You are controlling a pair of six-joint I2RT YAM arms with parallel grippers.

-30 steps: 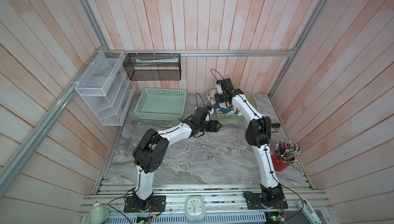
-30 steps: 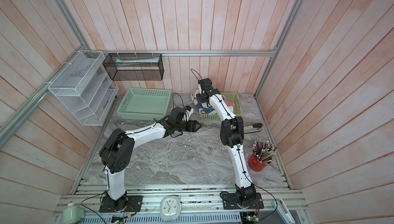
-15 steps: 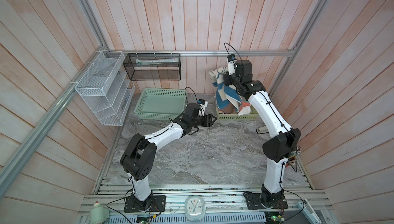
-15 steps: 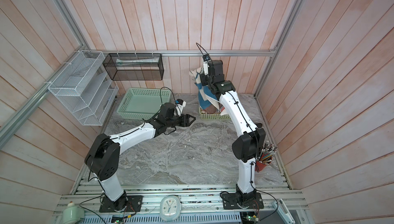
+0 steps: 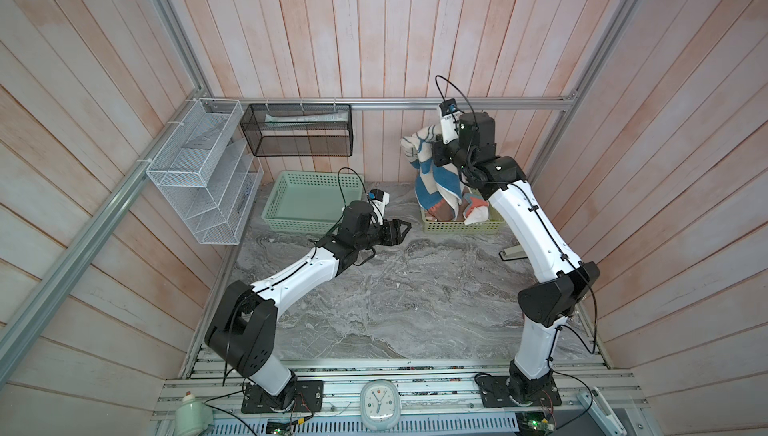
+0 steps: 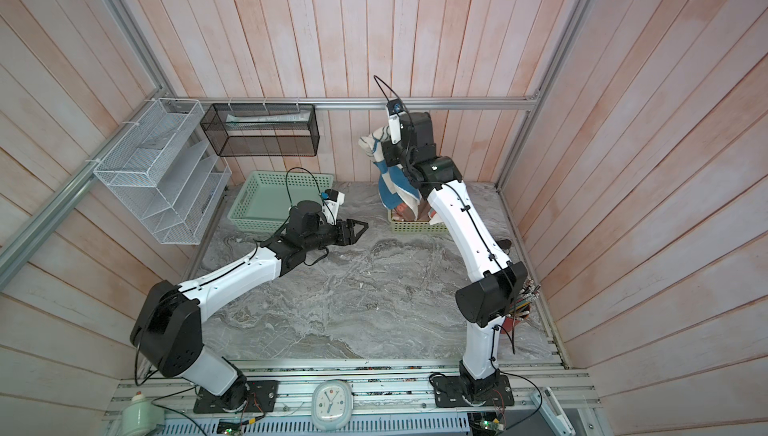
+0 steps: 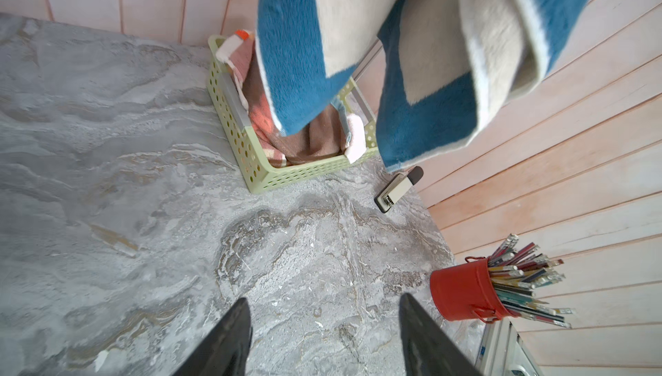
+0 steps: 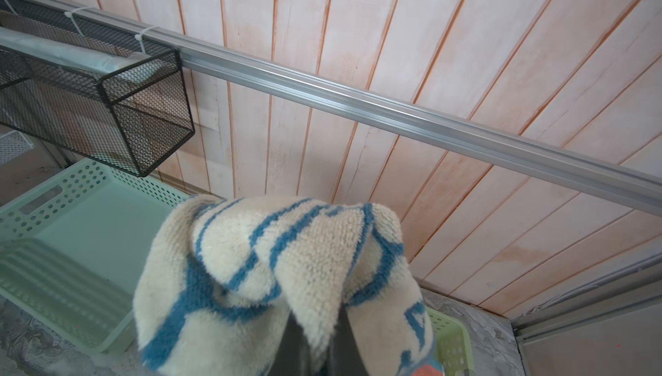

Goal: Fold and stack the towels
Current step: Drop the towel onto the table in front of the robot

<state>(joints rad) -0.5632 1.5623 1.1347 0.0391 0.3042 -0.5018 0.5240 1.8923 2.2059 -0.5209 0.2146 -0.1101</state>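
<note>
The right gripper [image 5: 434,151] is pinching the blue-cream towel [image 5: 434,182] tightly, holding it high near the back wall. The towel's lower edge is hanging over the small basket [image 5: 461,228], where the other towels [image 7: 315,138] are lying crumpled; whether it is touching them I cannot tell. The left gripper [image 5: 400,230] is hovering with its jaws well apart and gripping nothing, beside the large basket [image 5: 309,222]. The table [image 5: 415,288] is showing a wide bare stretch between the arms.
</note>
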